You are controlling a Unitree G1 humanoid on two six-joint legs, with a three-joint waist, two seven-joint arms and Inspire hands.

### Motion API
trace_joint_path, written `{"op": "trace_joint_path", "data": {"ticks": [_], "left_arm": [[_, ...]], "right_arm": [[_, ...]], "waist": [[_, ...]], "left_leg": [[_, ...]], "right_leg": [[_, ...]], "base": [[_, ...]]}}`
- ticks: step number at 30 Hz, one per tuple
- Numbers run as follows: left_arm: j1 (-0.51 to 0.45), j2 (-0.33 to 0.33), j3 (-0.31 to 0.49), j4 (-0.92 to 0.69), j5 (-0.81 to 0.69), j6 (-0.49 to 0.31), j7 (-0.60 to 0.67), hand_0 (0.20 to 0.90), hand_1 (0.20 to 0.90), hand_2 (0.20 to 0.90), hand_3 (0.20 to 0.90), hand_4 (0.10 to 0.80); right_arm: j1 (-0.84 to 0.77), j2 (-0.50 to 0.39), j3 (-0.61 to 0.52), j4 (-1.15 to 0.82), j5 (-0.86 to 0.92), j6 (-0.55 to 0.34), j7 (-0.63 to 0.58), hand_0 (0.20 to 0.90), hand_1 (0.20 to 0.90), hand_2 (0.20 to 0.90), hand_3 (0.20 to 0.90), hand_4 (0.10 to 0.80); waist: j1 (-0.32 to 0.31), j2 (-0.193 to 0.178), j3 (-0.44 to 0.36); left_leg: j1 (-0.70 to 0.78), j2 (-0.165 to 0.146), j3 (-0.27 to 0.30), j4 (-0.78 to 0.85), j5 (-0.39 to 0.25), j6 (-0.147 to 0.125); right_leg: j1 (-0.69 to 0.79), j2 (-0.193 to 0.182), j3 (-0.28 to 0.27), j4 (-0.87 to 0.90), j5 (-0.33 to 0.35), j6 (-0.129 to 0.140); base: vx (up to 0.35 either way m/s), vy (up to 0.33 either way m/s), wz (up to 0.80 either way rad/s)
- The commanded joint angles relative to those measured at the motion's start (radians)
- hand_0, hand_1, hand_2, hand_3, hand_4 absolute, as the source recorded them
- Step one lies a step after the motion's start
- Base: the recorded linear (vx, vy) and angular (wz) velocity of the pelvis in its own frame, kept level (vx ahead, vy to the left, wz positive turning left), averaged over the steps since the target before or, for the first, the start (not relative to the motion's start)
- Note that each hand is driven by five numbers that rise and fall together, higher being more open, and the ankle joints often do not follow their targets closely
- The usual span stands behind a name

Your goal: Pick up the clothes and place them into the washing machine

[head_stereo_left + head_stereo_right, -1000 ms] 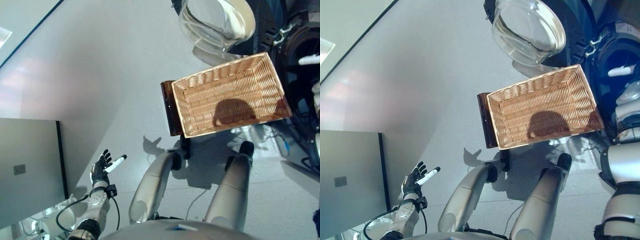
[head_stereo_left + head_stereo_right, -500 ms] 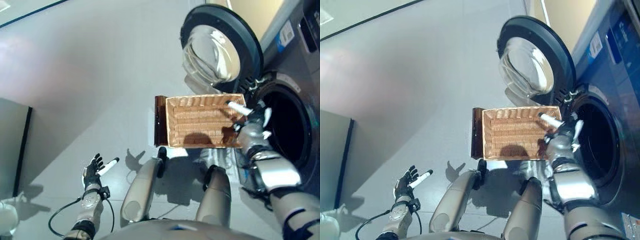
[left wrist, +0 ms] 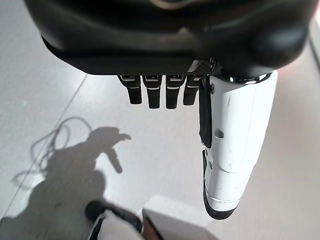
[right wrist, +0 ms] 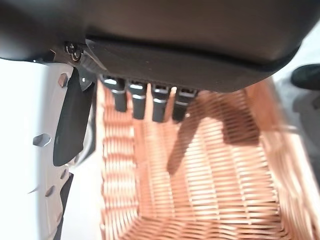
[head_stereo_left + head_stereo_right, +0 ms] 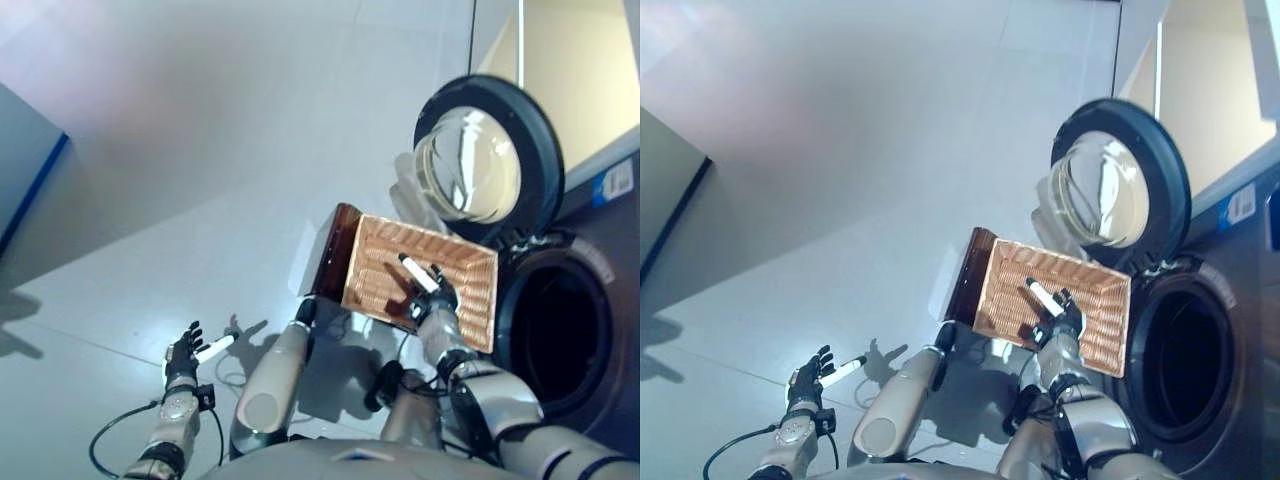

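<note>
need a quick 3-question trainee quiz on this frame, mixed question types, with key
1. True or false: the wicker basket holds clothes.
2. Where is the right hand? A) inside the drum B) over the basket, fingers relaxed C) gripping the washer door
3. Fill in: the left hand hangs open above the ____.

Key:
1. False. Both the head views and the right wrist view show only bare weave.
2. B. It holds nothing.
3. Floor. It is far to the left of the washing machine, whose door is swung open.
</note>
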Motion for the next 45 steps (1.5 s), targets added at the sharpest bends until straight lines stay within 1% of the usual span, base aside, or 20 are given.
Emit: {"op": "trace_joint_path", "data": {"ticks": [1, 4, 5, 6, 7, 8, 9, 10, 11, 13, 16, 19, 20, 21, 23, 25, 28, 30, 37, 45], "left_arm": [[-0.025, 0.065, 0.022, 0.047, 0.021, -0.036, 0.027, 0.900, 0.900, 0.900, 0.900, 0.800], [-0.027, 0.057, 0.008, 0.105, 0.043, -0.023, 0.012, 0.900, 0.900, 0.900, 0.900, 0.800], [-0.020, 0.048, -0.005, 0.117, 0.054, -0.017, 0.002, 0.900, 0.900, 0.900, 0.900, 0.800], [-0.014, 0.045, -0.012, 0.121, 0.058, -0.015, -0.003, 0.900, 0.900, 0.900, 0.900, 0.800], [-0.009, 0.042, -0.013, 0.141, 0.060, -0.013, -0.008, 0.900, 0.900, 0.900, 0.900, 0.800], [-0.012, 0.037, -0.028, 0.157, 0.060, -0.005, -0.022, 0.900, 0.900, 0.900, 0.900, 0.800], [-0.011, 0.034, -0.037, 0.160, 0.057, -0.007, -0.034, 0.900, 0.900, 0.900, 0.900, 0.800], [-0.009, 0.032, -0.047, 0.165, 0.064, -0.009, -0.042, 0.900, 0.900, 0.900, 0.900, 0.800], [-0.006, 0.026, -0.059, 0.177, 0.081, -0.008, -0.053, 0.900, 0.900, 0.900, 0.900, 0.800], [0.005, 0.010, -0.068, 0.216, 0.104, 0.004, -0.068, 0.900, 0.900, 0.900, 0.900, 0.800], [0.022, -0.015, -0.066, 0.246, 0.113, 0.014, -0.097, 0.900, 0.900, 0.900, 0.900, 0.800], [0.022, -0.027, -0.072, 0.289, 0.134, 0.023, -0.111, 0.900, 0.900, 0.900, 0.900, 0.800], [0.022, -0.033, -0.068, 0.311, 0.144, 0.032, -0.117, 0.900, 0.900, 0.900, 0.900, 0.800], [0.022, -0.033, -0.068, 0.311, 0.144, 0.032, -0.117, 0.900, 0.900, 0.900, 0.900, 0.800], [0.022, -0.035, -0.069, 0.319, 0.147, 0.037, -0.124, 0.900, 0.900, 0.900, 0.900, 0.800], [0.019, -0.042, -0.078, 0.330, 0.164, 0.042, -0.132, 0.900, 0.900, 0.900, 0.900, 0.800], [0.022, -0.047, -0.081, 0.318, 0.169, 0.039, -0.137, 0.900, 0.900, 0.900, 0.900, 0.800], [0.023, -0.052, -0.082, 0.319, 0.178, 0.038, -0.143, 0.900, 0.900, 0.900, 0.900, 0.800], [0.033, -0.061, -0.089, 0.318, 0.195, 0.041, -0.143, 0.900, 0.900, 0.900, 0.900, 0.800], [0.046, -0.062, -0.091, 0.318, 0.203, 0.042, -0.145, 0.900, 0.900, 0.900, 0.900, 0.800]], "right_arm": [[0.080, -0.040, -0.039, -0.095, 0.006, -0.082, 0.039, 0.900, 0.900, 0.900, 0.900, 0.800], [0.175, -0.026, -0.031, -0.103, -0.054, -0.063, 0.054, 0.900, 0.900, 0.900, 0.900, 0.800], [0.218, -0.028, -0.012, -0.094, -0.124, -0.047, 0.054, 0.900, 0.900, 0.900, 0.900, 0.800], [0.247, -0.027, -0.013, -0.096, -0.141, -0.038, 0.057, 0.900, 0.900, 0.900, 0.900, 0.800], [0.268, -0.024, -0.021, -0.099, -0.154, -0.032, 0.057, 0.900, 0.900, 0.900, 0.900, 0.800], [0.303, -0.024, -0.005, -0.106, -0.211, -0.023, 0.060, 0.900, 0.900, 0.900, 0.900, 0.800], [0.327, -0.027, 0.004, -0.088, -0.249, -0.011, 0.065, 0.900, 0.900, 0.900, 0.900, 0.800], [0.349, -0.024, -0.004, -0.078, -0.250, -0.008, 0.072, 0.900, 0.900, 0.900, 0.900, 0.800], [0.370, -0.020, -0.004, -0.057, -0.295, 0.002, 0.067, 0.900, 0.900, 0.900, 0.900, 0.800], [0.394, -0.020, -0.004, -0.018, -0.379, 0.021, 0.061, 0.900, 0.900, 0.900, 0.900, 0.800], [0.430, -0.016, 0.008, 0.025, -0.470, 0.054, 0.092, 0.900, 0.900, 0.900, 0.900, 0.800], [0.449, -0.014, 0.032, 0.051, -0.579, 0.072, 0.085, 0.900, 0.900, 0.900, 0.900, 0.800], [0.466, -0.015, 0.022, 0.066, -0.605, 0.080, 0.087, 0.900, 0.900, 0.900, 0.900, 0.800], [0.466, -0.015, 0.022, 0.066, -0.605, 0.080, 0.087, 0.900, 0.900, 0.900, 0.900, 0.800], [0.491, -0.016, 0.008, 0.059, -0.606, 0.087, 0.099, 0.900, 0.900, 0.900, 0.900, 0.800], [0.495, -0.029, -0.011, 0.096, -0.623, 0.095, 0.096, 0.900, 0.900, 0.900, 0.900, 0.800], [0.505, -0.037, -0.014, 0.107, -0.632, 0.097, 0.103, 0.900, 0.900, 0.900, 0.900, 0.800], [0.508, -0.045, -0.047, 0.128, -0.610, 0.098, 0.102, 0.900, 0.900, 0.900, 0.900, 0.800], [0.517, -0.054, -0.093, 0.153, -0.575, 0.094, 0.085, 0.900, 0.900, 0.900, 0.900, 0.800], [0.518, -0.053, -0.096, 0.160, -0.557, 0.093, 0.086, 0.900, 0.900, 0.900, 0.900, 0.800]], "waist": [[-0.005, -0.024, -0.066], [-0.026, -0.048, -0.108], [-0.042, -0.052, -0.126], [-0.051, -0.046, -0.140], [-0.063, -0.048, -0.154], [-0.095, -0.052, -0.170], [-0.118, -0.051, -0.179], [-0.135, -0.050, -0.186], [-0.143, -0.048, -0.198], [-0.155, -0.040, -0.232], [-0.164, -0.033, -0.282], [-0.180, -0.024, -0.312], [-0.196, -0.020, -0.331], [-0.196, -0.020, -0.330], [-0.224, -0.013, -0.341], [-0.234, -0.010, -0.348], [-0.241, -0.004, -0.357], [-0.250, -0.001, -0.361], [-0.266, 0.001, -0.373], [-0.276, 0.007, -0.374]], "left_leg": [[0.044, -0.029, 0.026, -0.051, -0.021, 0.010], [0.102, -0.020, 0.024, -0.127, 0.006, 0.002], [0.132, -0.015, 0.023, -0.167, 0.021, -0.002], [0.138, -0.010, 0.028, -0.189, 0.056, 0.000], [0.156, -0.009, 0.027, -0.205, 0.059, -0.001], [0.169, -0.009, 0.023, -0.219, 0.064, -0.004], [0.183, -0.006, 0.019, -0.233, 0.073, -0.005], [0.200, -0.005, 0.021, -0.243, 0.073, -0.004], [0.218, -0.002, 0.026, -0.254, 0.072, -0.002], [0.252, 0.006, 0.043, -0.280, 0.069, 0.002], [0.306, 0.014, 0.077, -0.320, 0.064, 0.002], [0.346, 0.021, 0.099, -0.357, 0.069, 0.001], [0.374, 0.027, 0.108, -0.393, 0.080, 0.000], [0.375, 0.027, 0.107, -0.395, 0.080, 0.000], [0.396, 0.030, 0.117, -0.409, 0.087, -0.001], [0.408, 0.031, 0.124, -0.408, 0.081, 0.001], [0.426, 0.033, 0.130, -0.413, 0.076, 0.004], [0.435, 0.039, 0.136, -0.414, 0.073, 0.004], [0.461, 0.054, 0.146, -0.431, 0.071, 0.000], [0.471, 0.060, 0.153, -0.438, 0.070, -0.002]], "right_leg": [[0.136, 0.059, -0.054, -0.156, 0.036, -0.048], [0.189, 0.068, -0.075, -0.236, 0.068, -0.035], [0.210, 0.079, -0.075, -0.275, 0.087, -0.032], [0.218, 0.088, -0.088, -0.312, 0.124, -0.035], [0.236, 0.096, -0.081, -0.343, 0.134, -0.033], [0.246, 0.121, -0.034, -0.375, 0.148, -0.035], [0.250, 0.151, 0.015, -0.396, 0.161, -0.031], [0.256, 0.173, 0.066, -0.415, 0.168, -0.027], [0.263, 0.177, 0.086, -0.425, 0.175, -0.026], [0.287, 0.169, 0.095, -0.467, 0.199, -0.013], [0.331, 0.157, 0.112, -0.544, 0.245, 0.007], [0.354, 0.152, 0.120, -0.575, 0.258, 0.017], [0.365, 0.151, 0.123, -0.578, 0.258, 0.019], [0.365, 0.151, 0.123, -0.578, 0.258, 0.019], [0.369, 0.155, 0.130, -0.569, 0.254, 0.019], [0.374, 0.156, 0.138, -0.569, 0.256, 0.020], [0.383, 0.155, 0.145, -0.572, 0.257, 0.021], [0.387, 0.157, 0.151, -0.572, 0.253, 0.020], [0.403, 0.166, 0.161, -0.588, 0.253, 0.020], [0.405, 0.172, 0.175, -0.594, 0.252, 0.021]], "base": [[0.145, -0.013, 0.03], [0.096, 0.007, -0.06], [-0.012, 0.061, -0.06], [-0.021, 0.053, 0.09], [-0.018, 0.036, 0.21], [0.043, -0.025, 0.13], [0.030, -0.027, 0.12], [0.005, -0.008, 0.23], [0.028, 0.012, 0.27], [0.048, 0.012, -0.08], [0.039, -0.028, -0.58], [-0.014, -0.031, -0.24], [-0.008, -0.036, -0.14], [-0.019, -0.044, -0.20], [-0.060, -0.056, -0.14], [-0.029, -0.055, -0.06], [0.010, -0.026, -0.11], [-0.005, -0.038, -0.06], [0.004, -0.029, -0.10], [-0.002, -0.003, -0.03]]}}
